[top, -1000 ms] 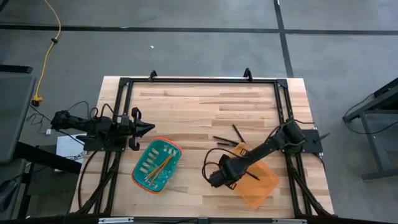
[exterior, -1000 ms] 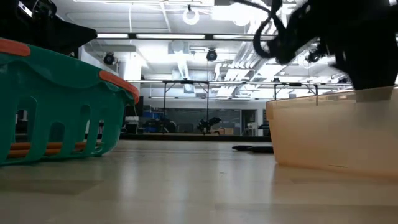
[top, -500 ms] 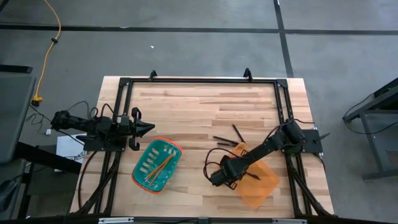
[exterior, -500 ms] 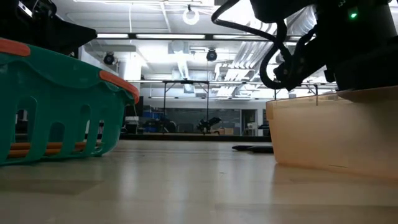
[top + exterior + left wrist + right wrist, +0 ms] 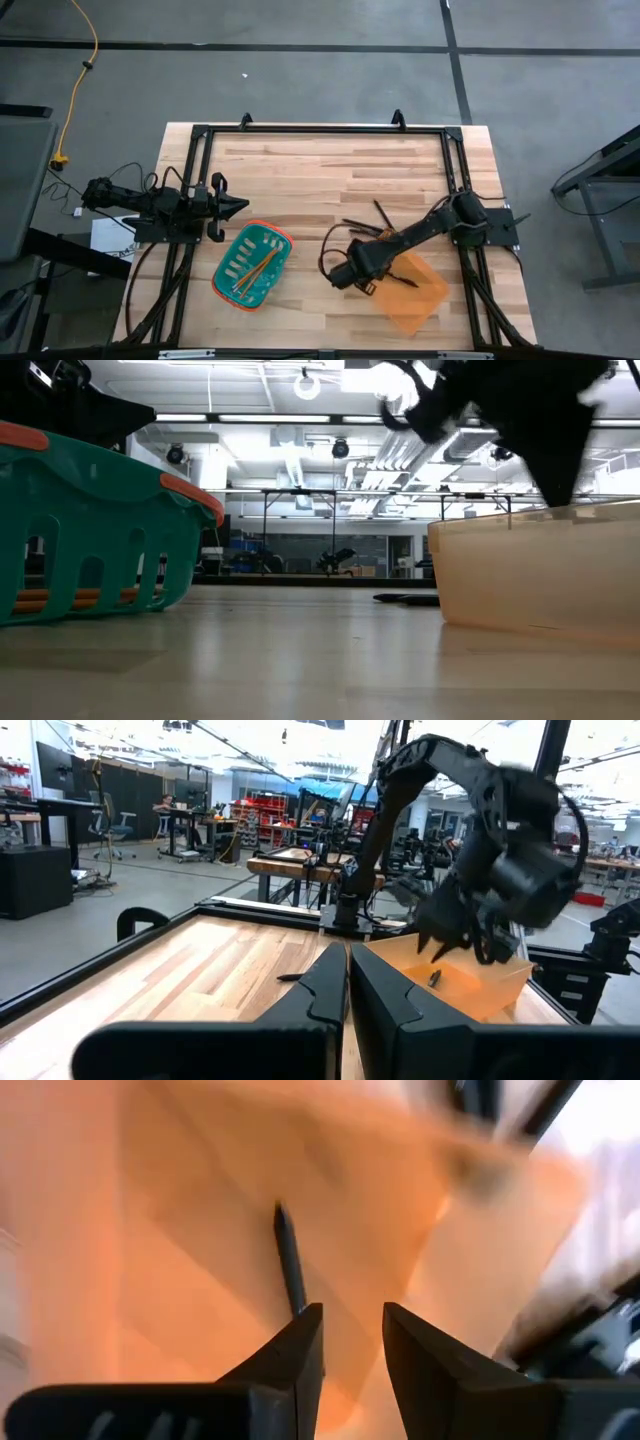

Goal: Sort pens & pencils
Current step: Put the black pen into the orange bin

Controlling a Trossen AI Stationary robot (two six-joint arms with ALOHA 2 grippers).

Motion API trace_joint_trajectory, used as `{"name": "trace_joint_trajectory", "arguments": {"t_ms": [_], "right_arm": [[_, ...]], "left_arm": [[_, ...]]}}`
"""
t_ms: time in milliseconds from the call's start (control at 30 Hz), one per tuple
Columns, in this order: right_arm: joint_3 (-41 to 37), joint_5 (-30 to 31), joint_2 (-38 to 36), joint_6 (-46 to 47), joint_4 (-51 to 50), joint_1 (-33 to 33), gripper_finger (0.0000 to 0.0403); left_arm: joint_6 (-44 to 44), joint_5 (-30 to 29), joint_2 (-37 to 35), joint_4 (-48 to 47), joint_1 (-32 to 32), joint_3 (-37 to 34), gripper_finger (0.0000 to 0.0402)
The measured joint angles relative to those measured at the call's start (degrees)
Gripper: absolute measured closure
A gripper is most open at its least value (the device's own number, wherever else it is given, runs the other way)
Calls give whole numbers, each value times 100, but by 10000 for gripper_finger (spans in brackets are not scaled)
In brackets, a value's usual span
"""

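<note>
Since a second ago our right gripper [image 5: 342,276] has swung from over the orange bin [image 5: 428,300] toward its far-left side, closer to the loose pens [image 5: 362,227] on the table. In the right wrist view its jaws stand slightly parted with nothing between them, and one dark pen [image 5: 291,1265] lies on the bin floor just ahead of the fingertips. We judge that pen as dropped and the arm heading for the next one. The remaining pens lie crossed and touching beyond the jaws, so closing on one could drag or flick a neighbour, or pinch two at once. The bin wall sits just beside the jaws, so a low swing could knock it. Our left gripper [image 5: 347,982] waits with jaws pressed together by the teal basket [image 5: 226,282] holding the pencils [image 5: 258,268].
</note>
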Motion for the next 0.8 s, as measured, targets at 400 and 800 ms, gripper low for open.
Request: {"name": "trace_joint_trajectory", "arguments": {"t_ms": [400,800], "right_arm": [[781,619,0,-1537,-69,-1072,304],[781,588,0,-2651,-4,-2327,304]], "left_arm": [[0,0,0,1,0,0,397],[0,1,0,0,0,0,397]]}}
